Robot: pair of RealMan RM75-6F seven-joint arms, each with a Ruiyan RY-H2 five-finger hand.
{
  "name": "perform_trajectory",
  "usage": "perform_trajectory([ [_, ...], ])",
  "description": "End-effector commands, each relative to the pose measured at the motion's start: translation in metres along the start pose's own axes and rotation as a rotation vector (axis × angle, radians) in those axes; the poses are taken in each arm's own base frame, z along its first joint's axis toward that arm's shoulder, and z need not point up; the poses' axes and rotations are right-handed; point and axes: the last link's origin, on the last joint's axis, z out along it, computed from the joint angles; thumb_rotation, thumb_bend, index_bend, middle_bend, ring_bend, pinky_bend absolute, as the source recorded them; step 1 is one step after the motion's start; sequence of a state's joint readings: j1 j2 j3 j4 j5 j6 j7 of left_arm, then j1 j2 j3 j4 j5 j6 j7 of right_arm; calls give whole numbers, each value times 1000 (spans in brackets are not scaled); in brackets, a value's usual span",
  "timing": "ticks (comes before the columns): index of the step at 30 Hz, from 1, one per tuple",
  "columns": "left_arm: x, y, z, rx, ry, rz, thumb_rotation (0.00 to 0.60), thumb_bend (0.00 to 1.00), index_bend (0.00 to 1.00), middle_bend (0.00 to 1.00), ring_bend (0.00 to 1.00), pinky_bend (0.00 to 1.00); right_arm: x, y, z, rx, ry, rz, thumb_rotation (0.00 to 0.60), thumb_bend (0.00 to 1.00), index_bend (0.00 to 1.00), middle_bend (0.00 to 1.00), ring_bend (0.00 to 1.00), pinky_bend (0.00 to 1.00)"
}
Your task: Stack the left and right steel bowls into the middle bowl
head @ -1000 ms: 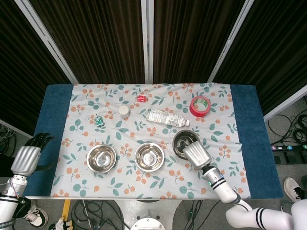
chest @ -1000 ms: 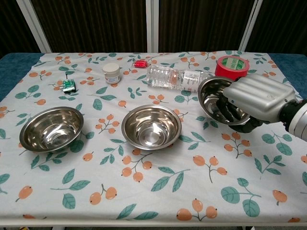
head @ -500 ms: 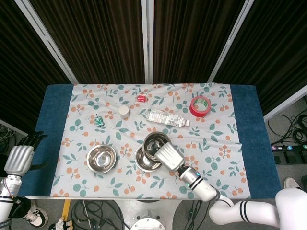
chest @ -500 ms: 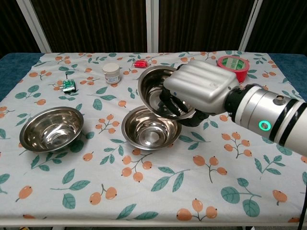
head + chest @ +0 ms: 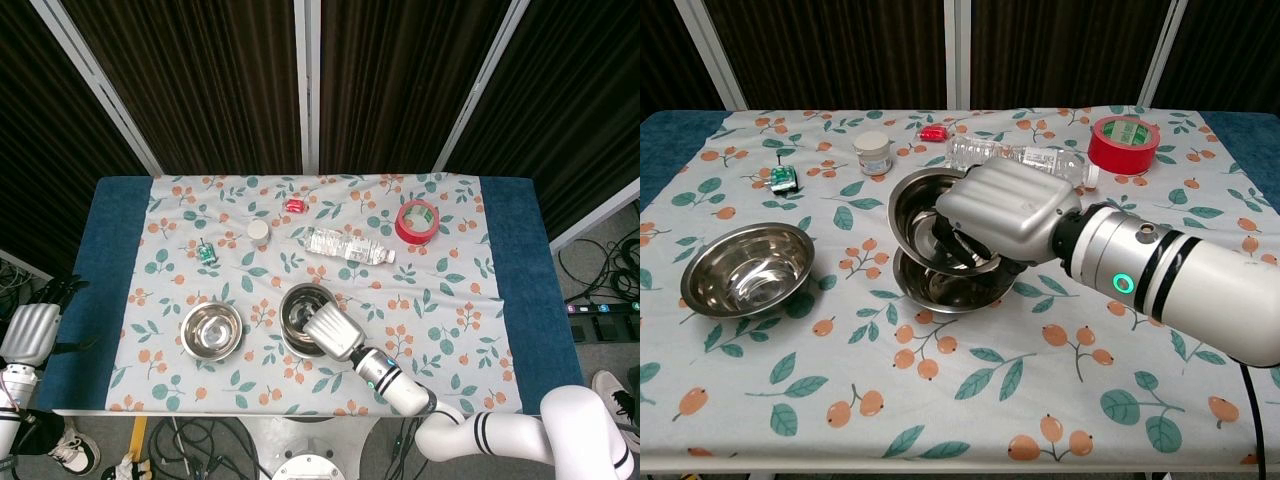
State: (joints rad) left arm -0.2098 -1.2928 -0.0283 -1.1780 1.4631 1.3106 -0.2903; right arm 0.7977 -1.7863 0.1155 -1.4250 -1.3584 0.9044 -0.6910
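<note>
The right hand grips the right bowl by its rim, fingers curled inside, holding it tilted just above the middle bowl. Next it likely needs levelling, lowering and release. The left bowl sits empty, front left. The left hand hangs off the table, holding nothing, fingers apart.

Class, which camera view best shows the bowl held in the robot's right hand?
The chest view: the held bowl shows tilted above the middle bowl, gripped by the right hand. The head view shows its rim and inside from above, partly covered.
</note>
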Motion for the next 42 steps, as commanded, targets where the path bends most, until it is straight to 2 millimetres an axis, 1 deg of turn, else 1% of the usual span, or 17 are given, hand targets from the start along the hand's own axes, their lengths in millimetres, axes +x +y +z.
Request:
perform_trajectory([
  [1, -1, -1, 0, 3, -2, -3, 522, 159, 235, 222, 124, 227, -2, -3, 2, 26, -28, 4, 600, 227, 625, 601, 427, 226],
  [3, -1, -3, 0, 5, -4, -5, 520, 159, 236, 222, 123, 227, -3, -1, 2, 37, -45, -2, 600, 97, 583, 568, 398, 210],
  [5, -1, -4, 0, 7, -6, -8, 518, 158, 235, 222, 123, 226, -3, 0, 2, 38, -52, -2, 600, 28, 555, 543, 371, 194],
  [6, -1, -4, 0, 8, -8, -10, 519, 158, 235, 222, 123, 227, -2, 0, 2, 37, -56, -1, 600, 11, 544, 534, 360, 189],
  [11, -1, -4, 0, 5, -11, -10, 519, 159, 235, 222, 123, 227, 5, 5, 1, 30, -51, -2, 600, 0, 481, 515, 317, 162],
  [14, -1, -3, 1, 4, -9, -14, 518, 159, 235, 222, 123, 227, 13, 9, -2, 25, -38, 4, 600, 0, 433, 490, 288, 140],
  [17, 0, -2, 2, -1, -11, -12, 519, 158, 235, 222, 123, 227, 23, 15, -8, 18, -26, -5, 600, 0, 413, 470, 269, 121],
  [22, 0, 2, 2, -10, -9, -5, 517, 158, 236, 222, 124, 227, 43, 26, -25, -4, -6, -25, 600, 0, 389, 442, 245, 93],
  [25, 1, 5, 2, -23, -1, 6, 532, 159, 235, 222, 124, 227, 62, 36, -38, -38, 29, -6, 600, 0, 386, 439, 244, 93],
  [27, 1, 8, 2, -40, -3, 19, 559, 160, 235, 222, 123, 227, 80, 46, -47, -70, 77, 19, 600, 0, 386, 439, 253, 138],
  [29, 2, 13, 3, -59, -8, 34, 585, 160, 236, 222, 124, 227, 96, 56, -55, -101, 128, 40, 600, 0, 385, 443, 302, 257],
  [30, 2, 16, 4, -74, -11, 48, 591, 160, 236, 222, 124, 227, 106, 63, -61, -125, 164, 56, 600, 1, 386, 443, 326, 298],
  [32, 3, 23, 5, -100, -15, 67, 599, 160, 236, 222, 124, 227, 119, 78, -70, -169, 212, 65, 600, 18, 400, 449, 384, 386],
  [33, 3, 29, 5, -121, -20, 81, 600, 160, 237, 222, 124, 227, 126, 90, -76, -206, 239, 59, 600, 28, 408, 453, 394, 400],
  [36, 0, 43, 3, -184, -52, 127, 600, 160, 237, 223, 124, 227, 137, 117, -94, -305, 298, 52, 600, 87, 443, 468, 407, 417],
  [39, -7, 58, -2, -238, -95, 170, 600, 161, 237, 222, 124, 228, 146, 132, -112, -384, 340, 117, 600, 101, 447, 473, 404, 417],
  [42, -17, 72, -7, -283, -134, 218, 600, 162, 237, 222, 123, 228, 147, 141, -126, -426, 357, 132, 600, 101, 449, 481, 401, 417],
])
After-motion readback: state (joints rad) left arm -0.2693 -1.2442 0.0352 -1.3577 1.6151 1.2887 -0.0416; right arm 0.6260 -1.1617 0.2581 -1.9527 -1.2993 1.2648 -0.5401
